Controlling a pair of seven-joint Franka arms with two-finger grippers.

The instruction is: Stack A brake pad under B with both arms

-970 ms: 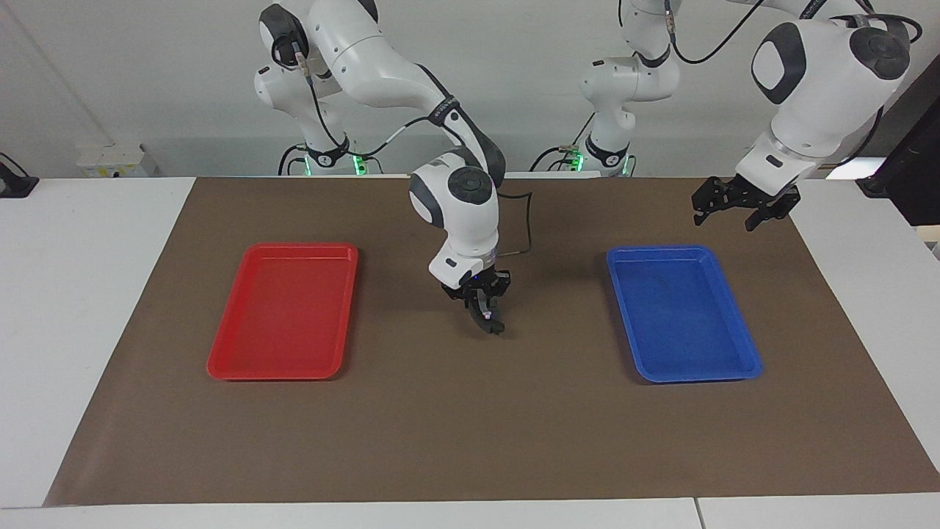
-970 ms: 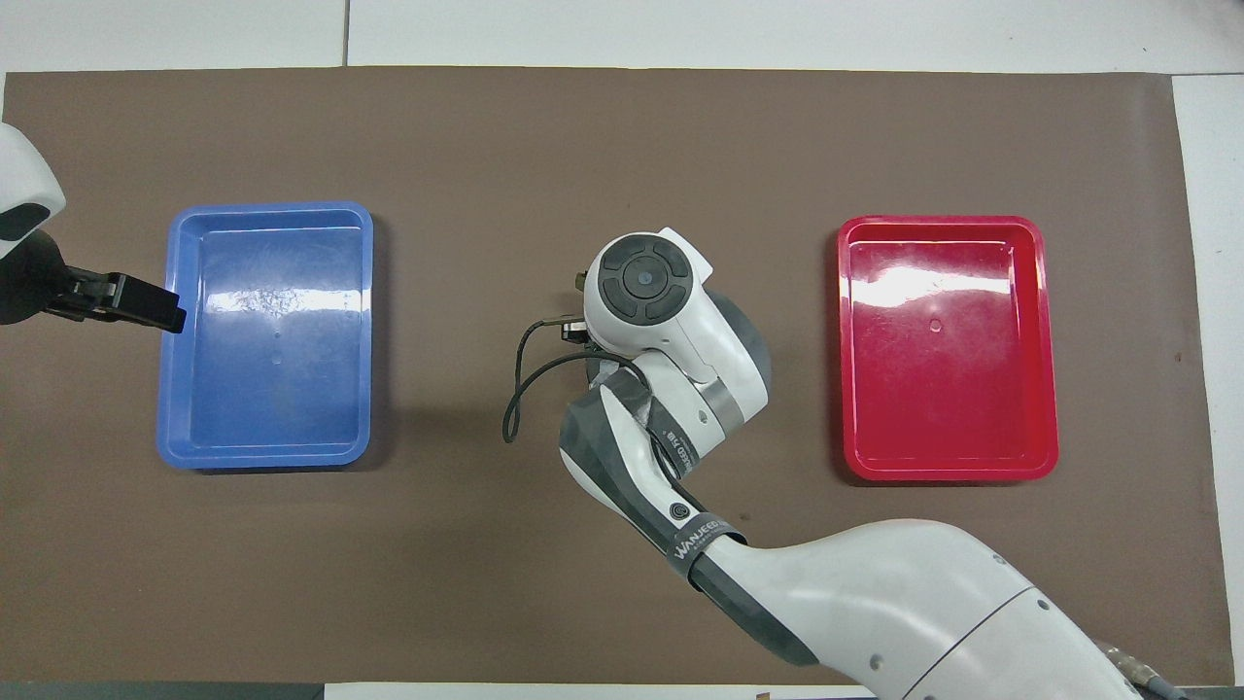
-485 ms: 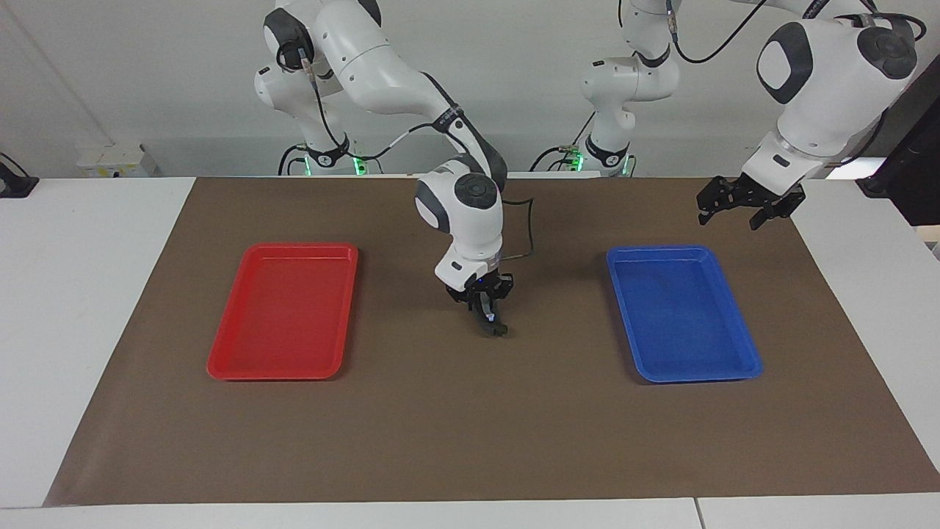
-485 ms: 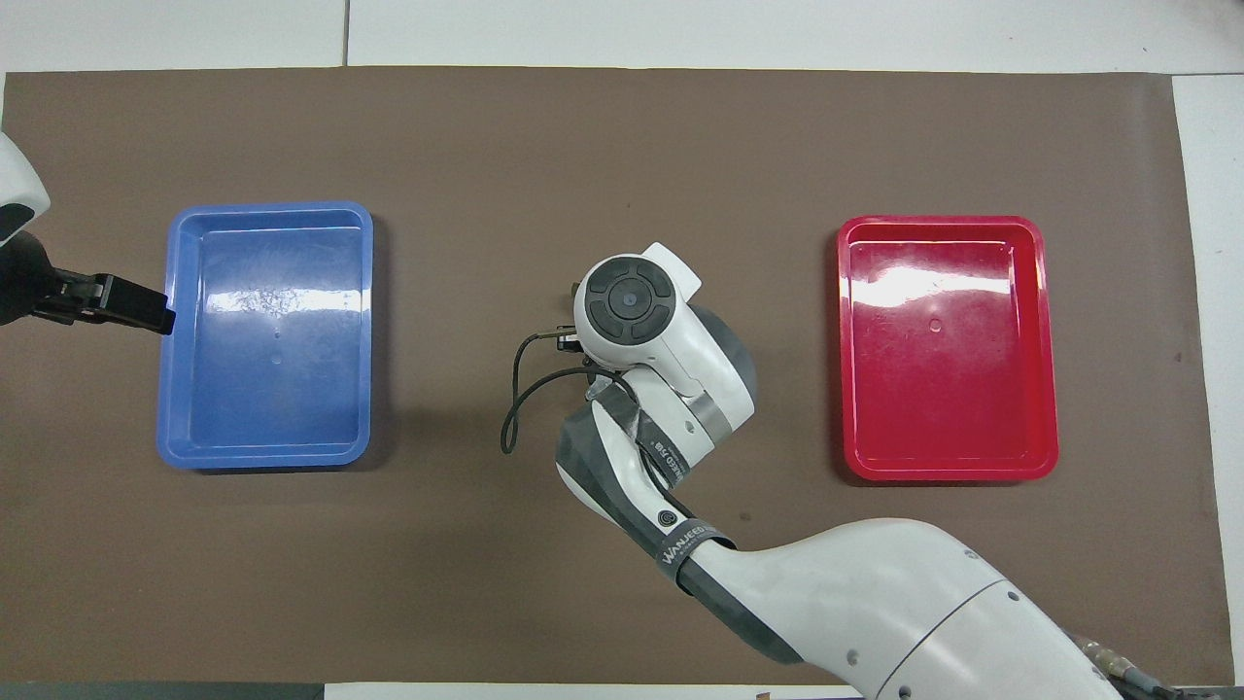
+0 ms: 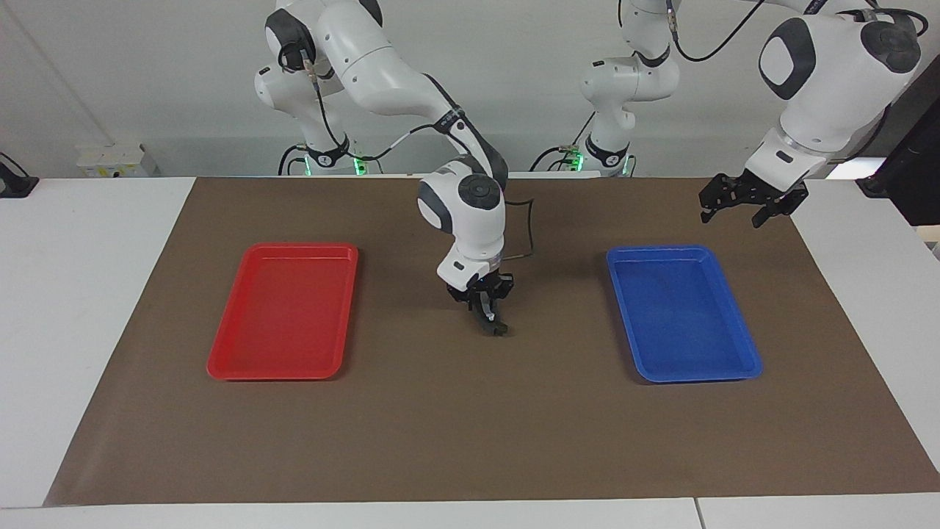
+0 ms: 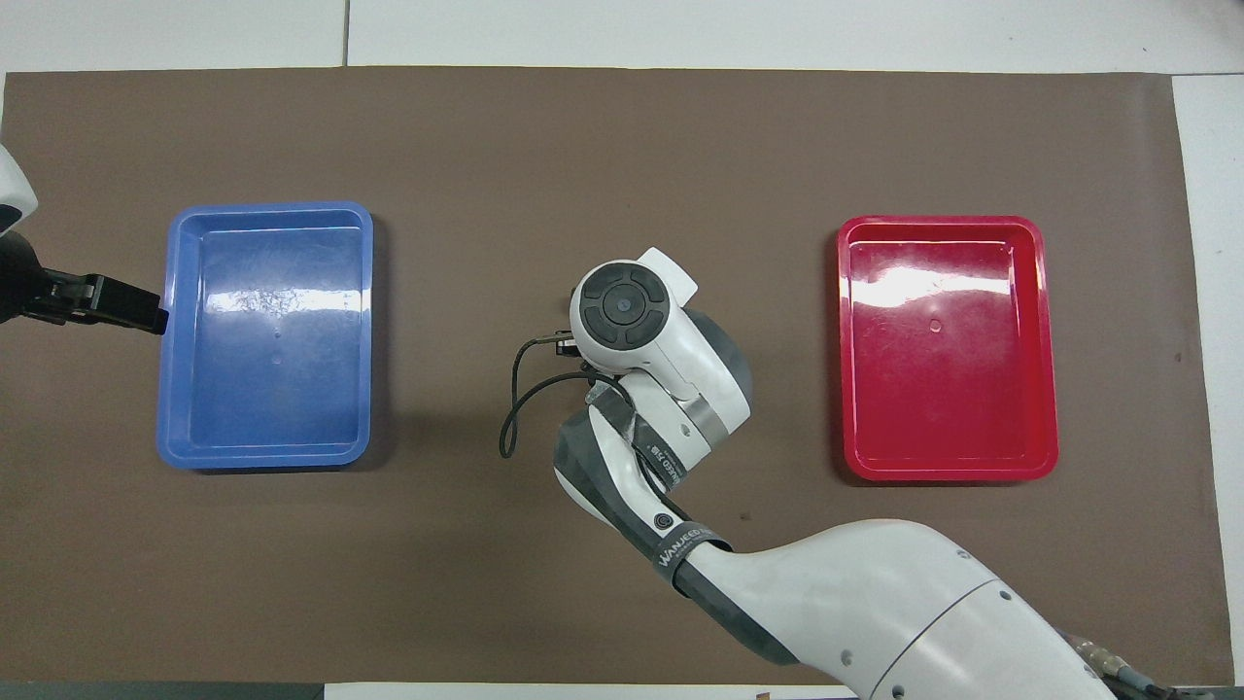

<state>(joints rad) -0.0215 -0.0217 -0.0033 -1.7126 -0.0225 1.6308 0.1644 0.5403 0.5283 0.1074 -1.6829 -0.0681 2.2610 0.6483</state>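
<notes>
Dark brake pad (image 5: 494,324), which one unclear, gripped in right gripper (image 5: 487,308) fingers, low over brown tabletop (image 5: 455,426) between trays; left gripper (image 5: 747,203), fingers spread, beside blue tray (image 5: 734,308).

Blue tray (image 6: 267,209) and red tray (image 6: 943,226): glossy smooth plastic. Brown mat (image 6: 622,136) on desk: matt, paper-like. Arm shells: smooth glossy white.

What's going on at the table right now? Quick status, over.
Right gripper low at mat centre, shut on dark brake pad. Left gripper waits over mat beside blue tray. Second pad not visible. Nothing blocking.
</notes>
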